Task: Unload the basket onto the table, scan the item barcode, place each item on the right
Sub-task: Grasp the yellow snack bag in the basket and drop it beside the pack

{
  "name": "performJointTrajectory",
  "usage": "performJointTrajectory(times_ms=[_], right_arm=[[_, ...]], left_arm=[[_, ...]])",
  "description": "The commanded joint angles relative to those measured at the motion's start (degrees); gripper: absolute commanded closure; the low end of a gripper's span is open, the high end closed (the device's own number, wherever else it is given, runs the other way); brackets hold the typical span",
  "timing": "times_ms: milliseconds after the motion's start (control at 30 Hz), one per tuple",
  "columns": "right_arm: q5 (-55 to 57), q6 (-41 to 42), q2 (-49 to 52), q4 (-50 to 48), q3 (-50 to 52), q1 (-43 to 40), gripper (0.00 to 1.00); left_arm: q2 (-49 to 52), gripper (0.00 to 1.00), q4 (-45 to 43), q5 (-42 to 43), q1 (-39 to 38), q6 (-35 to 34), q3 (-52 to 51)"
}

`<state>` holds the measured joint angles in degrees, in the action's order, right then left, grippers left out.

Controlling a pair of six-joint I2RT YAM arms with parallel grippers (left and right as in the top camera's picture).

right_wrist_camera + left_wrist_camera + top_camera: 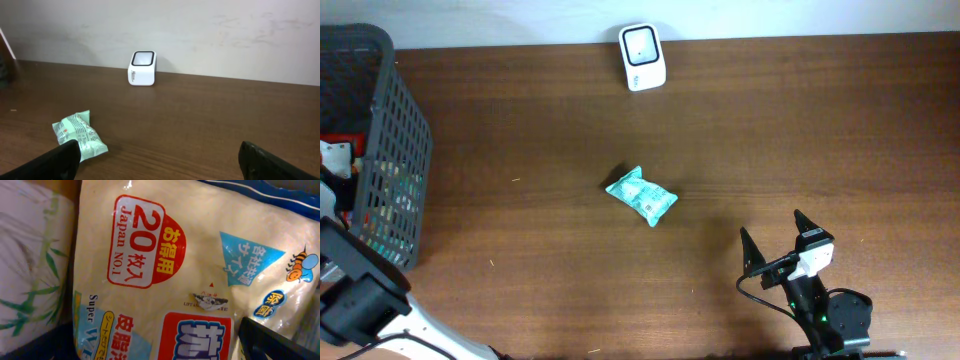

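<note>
1. Task item: the teal packet lies flat near the middle of the tabletop, held by nothing.
2. The white scanner stands at 12 o'clock from the packet, at the far edge and well apart from it.
3. The right tool hovers at about 4 o'clock from the packet. Its jaws are spread wide and empty, touching nothing.
4. The grey basket sits at 9 o'clock. The left wrist view is filled by a cream wipes pack beside a bamboo-print pack, so the left tool is judged to be down among the basket's contents. Both fingers show. The jaws stand wide, with nothing seen clamped between them.
5. Progress: judged to be at the start. The packet is not picked up and has not been shown to the scanner. Grasping, carrying and presenting the barcode remain.
6. Hidden or unclear:
   - No barcode can be made out on the packet, and its underside is unseen.

   - Whether the left tool touches the wipes pack cannot be told.
</note>
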<state>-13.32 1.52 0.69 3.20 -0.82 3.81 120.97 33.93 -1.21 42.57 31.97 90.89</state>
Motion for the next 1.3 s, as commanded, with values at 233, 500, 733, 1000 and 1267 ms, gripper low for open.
performJointTrajectory(times_ms=[233,500,733,1000,1267], right_arm=[[0.3,0.5,-0.3,0.1,0.5,0.3,0.01],[0.3,0.5,-0.3,0.0,0.5,0.3,0.01],[0.3,0.5,-0.3,0.1,0.5,0.3,0.01],[0.3,0.5,-0.3,0.0,0.5,0.3,0.01],[0.3,0.5,-0.3,0.0,0.5,0.3,0.01]], left_arm=[[2.1,1.00,2.4,-0.1,0.5,0.6,1.4],[-30.7,1.00,-5.1,0.1,-4.6,-20.2,10.7],[-39.5,1.00,6.4,24.4,-33.4,-25.1,10.2],[-5.0,1.00,21.2,21.8,-51.2,-37.2,10.2],[-2.3,0.01,30.0,22.4,-54.0,-37.9,13.8]])
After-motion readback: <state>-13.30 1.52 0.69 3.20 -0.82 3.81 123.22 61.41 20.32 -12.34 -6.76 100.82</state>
